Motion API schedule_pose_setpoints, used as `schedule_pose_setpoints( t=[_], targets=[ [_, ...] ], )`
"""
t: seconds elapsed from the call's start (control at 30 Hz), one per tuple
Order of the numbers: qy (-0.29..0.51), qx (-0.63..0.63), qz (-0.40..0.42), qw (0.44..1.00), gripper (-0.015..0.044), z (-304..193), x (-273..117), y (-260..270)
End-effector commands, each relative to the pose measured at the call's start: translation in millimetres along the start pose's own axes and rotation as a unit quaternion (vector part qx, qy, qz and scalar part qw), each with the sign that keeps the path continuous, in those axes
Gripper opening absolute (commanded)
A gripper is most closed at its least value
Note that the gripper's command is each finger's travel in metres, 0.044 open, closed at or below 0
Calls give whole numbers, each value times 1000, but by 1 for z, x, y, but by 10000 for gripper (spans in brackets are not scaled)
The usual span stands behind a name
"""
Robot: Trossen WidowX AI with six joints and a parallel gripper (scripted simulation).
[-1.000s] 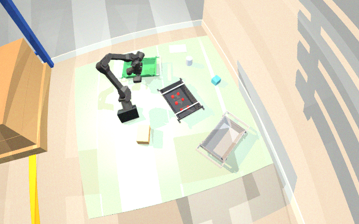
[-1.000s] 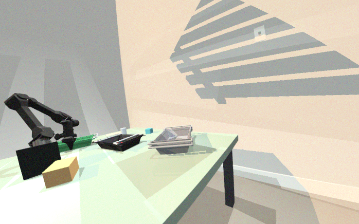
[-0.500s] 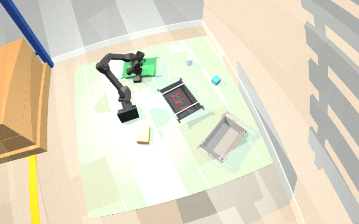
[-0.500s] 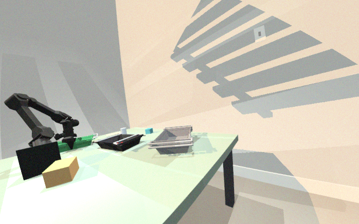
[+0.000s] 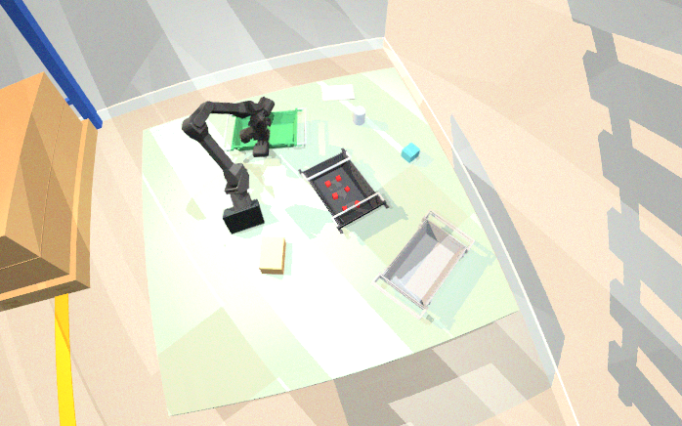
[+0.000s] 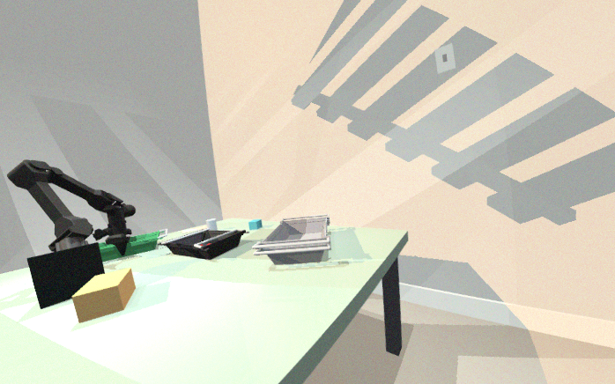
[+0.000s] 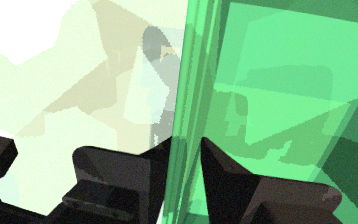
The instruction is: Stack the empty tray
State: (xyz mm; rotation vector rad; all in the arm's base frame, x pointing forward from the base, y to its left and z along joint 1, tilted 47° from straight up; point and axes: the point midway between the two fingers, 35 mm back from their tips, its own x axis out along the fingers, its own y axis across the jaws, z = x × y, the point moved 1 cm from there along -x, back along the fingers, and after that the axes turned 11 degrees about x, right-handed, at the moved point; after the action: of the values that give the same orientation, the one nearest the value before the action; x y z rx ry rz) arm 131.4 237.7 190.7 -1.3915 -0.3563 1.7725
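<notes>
Green tray's rim pinched in the tool

From here, the black tool point(image 5: 260, 150) point(image 6: 122, 251) point(image 7: 190, 139) grips the long wall of the smooth green tray point(image 5: 295, 129) point(image 6: 143, 244) point(image 7: 181, 100) on the counter point(image 5: 200, 344) point(image 6: 195, 324); nearby, the black tray point(image 5: 324, 202) point(image 6: 190, 248) holds small red blocks point(image 5: 334, 195) beneath two pale bars point(image 5: 327, 166) point(image 6: 219, 239).

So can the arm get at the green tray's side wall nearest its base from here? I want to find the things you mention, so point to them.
Looks like yes: the gripper point(image 5: 260, 153) point(image 6: 122, 253) point(image 7: 190, 139) is down at that wall point(image 5: 281, 147) point(image 6: 142, 247) point(image 7: 191, 75), one finger on either side, and I see nothing in the way.
</notes>
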Motion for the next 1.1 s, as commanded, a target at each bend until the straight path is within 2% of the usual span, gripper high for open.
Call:
schedule_pose_setpoints(
  t=[0.0,0.23,0.7,1.07],
  targets=[
    [2,2,3,1000,43,0,0,1],
    [3,1,6,1000,0,-3,-14,0],
    [4,1,6,1000,0,-1,-76,1],
    [4,1,8,1000,0,-1,-98,-2]
  ],
)
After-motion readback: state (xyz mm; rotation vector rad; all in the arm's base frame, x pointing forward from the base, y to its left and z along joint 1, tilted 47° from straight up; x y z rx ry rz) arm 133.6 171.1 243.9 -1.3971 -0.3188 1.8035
